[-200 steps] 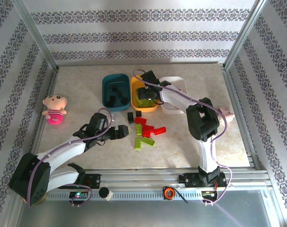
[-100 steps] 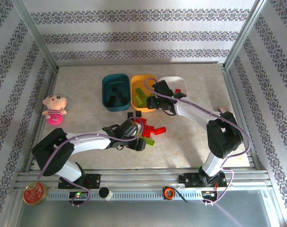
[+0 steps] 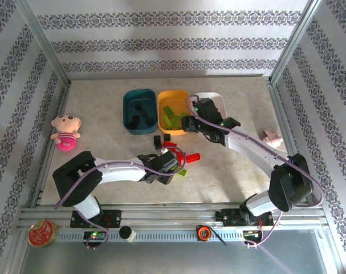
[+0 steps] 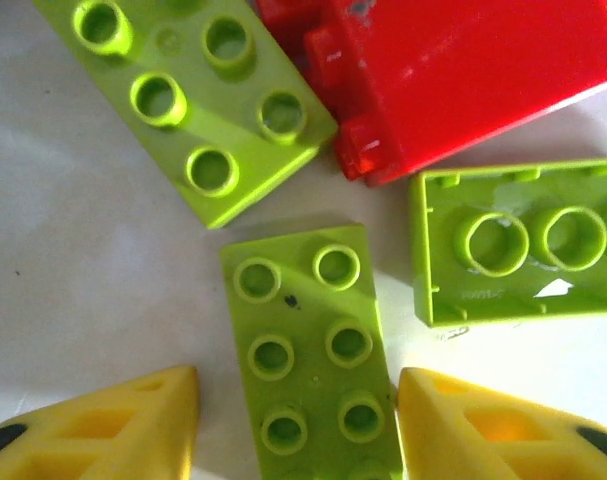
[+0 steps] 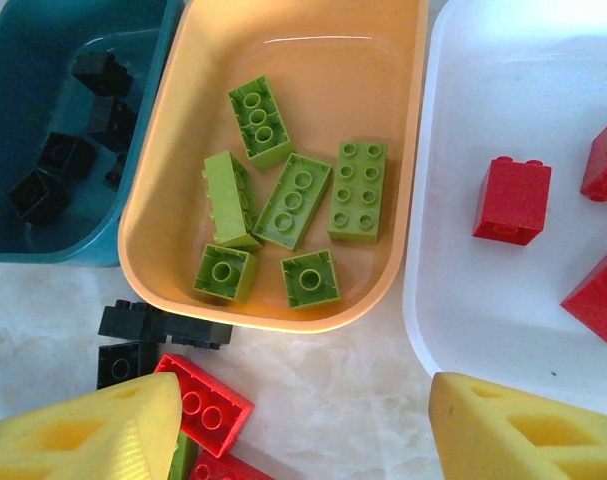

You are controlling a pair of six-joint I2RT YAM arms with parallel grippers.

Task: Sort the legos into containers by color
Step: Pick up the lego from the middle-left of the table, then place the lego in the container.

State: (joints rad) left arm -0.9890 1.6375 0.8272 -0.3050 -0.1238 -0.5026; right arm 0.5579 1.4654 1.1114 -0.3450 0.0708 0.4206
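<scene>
Sorting looks well past halfway. At the left of the right wrist view, the dark teal tub (image 5: 23,40) holds several black bricks (image 5: 58,160). Below it, loose black pieces (image 5: 133,325) and a red plate (image 5: 205,403) wait on the pale marbled table (image 5: 313,380).

The left gripper (image 4: 298,405) straddles a lime green brick (image 4: 303,340) lying flat, studs up. It is not yet clamped, as a strip of table shows beside one finger. An upturned green brick (image 4: 523,245) to its right shows hollow tubes.

The orange-yellow tub (image 5: 333,60), smooth and round-cornered, holds six glossy green bricks (image 5: 293,200). The right gripper (image 5: 305,400) hangs spread and empty. At the right, the white tub (image 5: 463,290) has red blocks (image 5: 511,200)
</scene>
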